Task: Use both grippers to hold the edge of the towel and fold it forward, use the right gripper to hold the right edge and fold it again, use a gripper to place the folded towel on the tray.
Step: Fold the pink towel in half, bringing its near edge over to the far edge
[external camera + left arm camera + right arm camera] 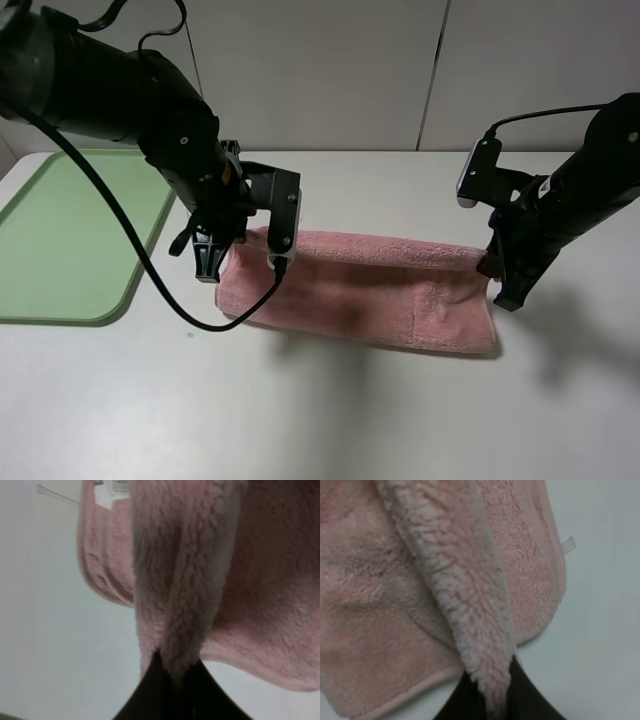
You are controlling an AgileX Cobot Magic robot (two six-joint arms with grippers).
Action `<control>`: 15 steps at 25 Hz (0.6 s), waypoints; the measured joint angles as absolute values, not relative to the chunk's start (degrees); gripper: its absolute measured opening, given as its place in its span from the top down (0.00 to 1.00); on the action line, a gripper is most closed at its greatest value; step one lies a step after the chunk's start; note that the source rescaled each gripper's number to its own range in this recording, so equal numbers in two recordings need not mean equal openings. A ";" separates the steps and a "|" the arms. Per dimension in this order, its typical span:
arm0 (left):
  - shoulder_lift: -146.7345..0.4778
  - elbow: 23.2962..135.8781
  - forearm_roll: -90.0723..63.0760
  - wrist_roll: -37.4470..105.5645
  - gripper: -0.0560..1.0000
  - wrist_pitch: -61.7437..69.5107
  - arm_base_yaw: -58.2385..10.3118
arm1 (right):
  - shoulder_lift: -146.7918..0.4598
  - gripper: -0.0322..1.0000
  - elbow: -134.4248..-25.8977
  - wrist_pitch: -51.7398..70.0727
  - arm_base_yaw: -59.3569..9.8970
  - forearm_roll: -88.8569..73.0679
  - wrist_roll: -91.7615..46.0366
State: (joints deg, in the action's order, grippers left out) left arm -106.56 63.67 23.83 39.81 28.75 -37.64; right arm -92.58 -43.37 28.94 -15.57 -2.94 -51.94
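Light green tray (60,240) lay flat at the left end of the white table (330,420), well apart from the cloth. Just right of it the left gripper (206,262) pointed down at the left end of the pink towel (380,295). In the left wrist view its black jaws (172,680) were closed tight on a pinched ridge of terry pile, with a white tag (112,489) visible on the cloth beyond. The towel lay across the middle of the table, long side running left to right, its lower layer flat on the surface. The edge of the towel (390,250) was raised off the table and ran as a fairly straight line between the two arms, sagging little. At the right end, the right gripper (503,285) came down at a slant. The right wrist view showed its jaws (492,702) clamped on a fluffy fold of the same cloth, the stitched hem and a small white tab (568,544) lying on the table nearby. Both arms cast soft shadows on the table.
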 joint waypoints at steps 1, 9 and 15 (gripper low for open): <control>-106.93 64.17 23.89 39.81 0.95 28.81 -37.67 | -92.91 0.97 -43.37 28.80 -15.50 -2.75 -51.94; -108.69 65.13 24.08 39.81 0.95 28.69 -37.67 | -94.25 0.97 -43.53 26.55 -15.14 -1.85 -51.94; -108.69 65.13 24.24 39.81 0.95 28.30 -37.62 | -94.25 0.97 -43.53 25.71 -15.10 -1.32 -51.94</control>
State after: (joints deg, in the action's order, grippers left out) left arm -108.69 65.13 24.24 39.81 28.30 -37.62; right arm -94.25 -43.53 25.71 -15.10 -1.32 -51.94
